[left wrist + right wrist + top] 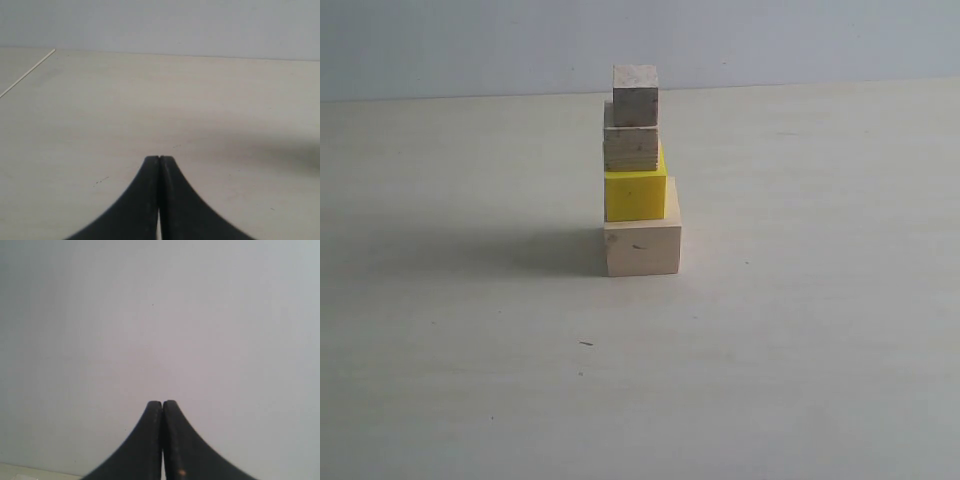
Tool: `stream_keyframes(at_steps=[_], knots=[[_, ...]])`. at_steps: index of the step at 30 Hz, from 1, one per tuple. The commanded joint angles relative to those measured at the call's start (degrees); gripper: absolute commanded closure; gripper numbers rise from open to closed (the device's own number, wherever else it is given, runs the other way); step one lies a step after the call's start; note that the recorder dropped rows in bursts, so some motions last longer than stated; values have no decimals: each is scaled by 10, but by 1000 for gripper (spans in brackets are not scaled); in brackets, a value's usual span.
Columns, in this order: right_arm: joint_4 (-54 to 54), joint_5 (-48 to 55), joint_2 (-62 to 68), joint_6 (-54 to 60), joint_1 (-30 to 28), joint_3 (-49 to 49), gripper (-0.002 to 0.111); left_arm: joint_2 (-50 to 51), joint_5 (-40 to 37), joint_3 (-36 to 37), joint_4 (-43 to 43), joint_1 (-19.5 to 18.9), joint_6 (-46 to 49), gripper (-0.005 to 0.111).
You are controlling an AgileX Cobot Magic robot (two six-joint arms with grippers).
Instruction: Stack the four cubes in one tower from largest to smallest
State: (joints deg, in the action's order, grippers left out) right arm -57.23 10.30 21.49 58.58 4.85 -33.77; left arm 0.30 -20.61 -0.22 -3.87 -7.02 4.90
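Since the tower [640,175] stands complete, largest below, on the surface [800,350], stacking looks finished | left gripper [159,158] closed, empty | right gripper [162,402] closed, empty | next: likely none, avoid bumping it.

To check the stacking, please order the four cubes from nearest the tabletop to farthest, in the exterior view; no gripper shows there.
1. large pale wood cube, bottom.
2. bright yellow cube, second level.
3. smaller pale wood cube, third level.
4. smallest pale wood cube, top.
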Motion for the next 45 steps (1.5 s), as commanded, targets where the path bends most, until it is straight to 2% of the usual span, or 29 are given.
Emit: stream_keyframes(at_steps=[1,25,27,31,33,35,41,45], knots=[[2,-1,-2,-1,-2,2,108,-3,2,2,3,4,-4,107],[14,3,-2,-5,-2,5,108,-3,2,2,3,4,-4,107],[87,14,-9,-58,-2,16,108,-3,2,2,3,4,-4,107],[335,25,-39,-384,-2,64,108,-3,2,2,3,4,-4,107],[429,26,-62,-482,-2,97,108,-3,2,2,3,4,-4,107],[474,33,-87,-498,-2,138,108,-3,2,2,3,4,-4,107],[479,33,-152,-489,-2,255,108,-3,2,2,3,4,-4,107],[505,33,-183,-536,-2,310,108,-3,2,2,3,4,-4,107]])
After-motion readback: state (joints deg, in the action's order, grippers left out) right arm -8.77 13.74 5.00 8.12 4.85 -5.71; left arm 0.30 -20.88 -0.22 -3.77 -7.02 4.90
